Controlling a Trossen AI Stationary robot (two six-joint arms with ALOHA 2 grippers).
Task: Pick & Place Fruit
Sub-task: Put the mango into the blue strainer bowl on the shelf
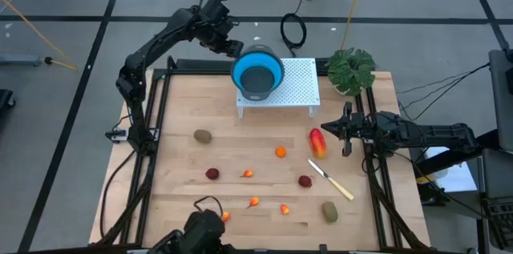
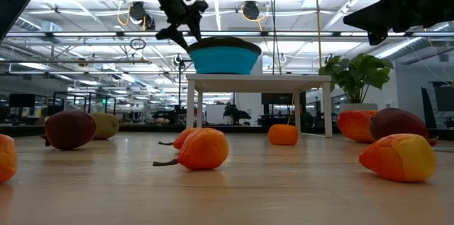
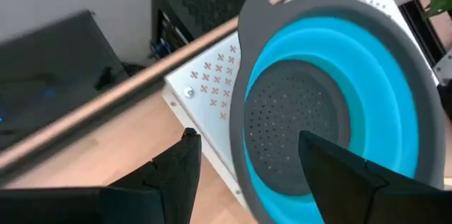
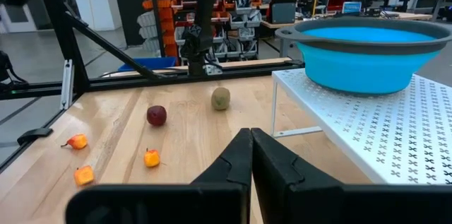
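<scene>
The fruit lies scattered over the wooden table [image 1: 184,94], none of it in the blue bowl [image 1: 257,72], which sits on the white perforated stand [image 1: 298,86] at the far edge. The long red-yellow piece [image 1: 318,143] lies near the right side, just beyond the knife [image 1: 331,179]; a brown-green oval [image 1: 203,135] sits toward the left and another [image 1: 329,211] near the front right; two dark red balls [image 1: 212,173] lie mid-table, with tiny orange bits [image 1: 280,151] between them. They look like light, hollow or soft toys, smooth-skinned, so I'd guess the balls would roll off under a careless pinch; taking each across its narrow middle from straight above seems safest, and the tiny bits need a nearly closed start. The left gripper [image 3: 247,174] hovers at the bowl's rim with its fingers parted, holding nothing. The right gripper [image 4: 251,155] waits above the table's right edge, fingers pressed together and empty.
</scene>
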